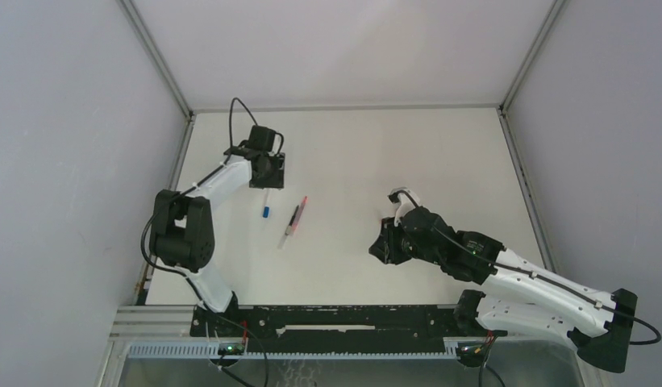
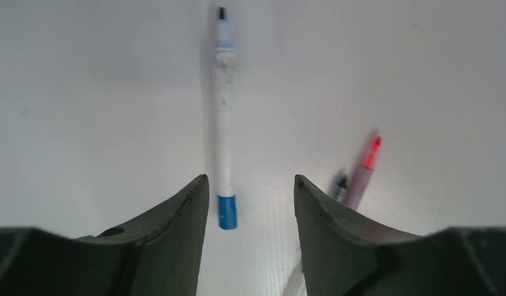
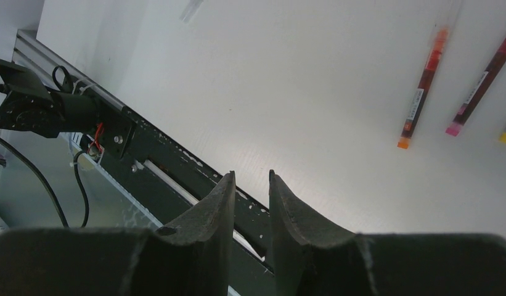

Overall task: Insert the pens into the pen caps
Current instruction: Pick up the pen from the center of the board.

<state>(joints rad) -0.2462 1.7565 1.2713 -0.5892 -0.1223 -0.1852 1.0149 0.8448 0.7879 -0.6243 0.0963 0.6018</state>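
left pincer (image 2: 250, 185) hanging jaws apart astride blue-ended pen (image 2: 224, 123) lying on tabletop (image 2: 84, 92), right pincer (image 3: 250, 179) gaping narrowly, seemingly empty

My feed: white table (image 1: 351, 153) boxed by pale grey walls (image 1: 69, 121), aluminium posts (image 1: 154, 56) at back corners, black rail (image 1: 343, 318) along near edge, even light.

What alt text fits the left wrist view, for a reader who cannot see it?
A white pen with a blue end lies on the white table, its blue end framed by the dark fingers of the open left gripper. To the right, a red-tipped pen and a dark-tipped pen lie side by side, partly hidden behind one finger.
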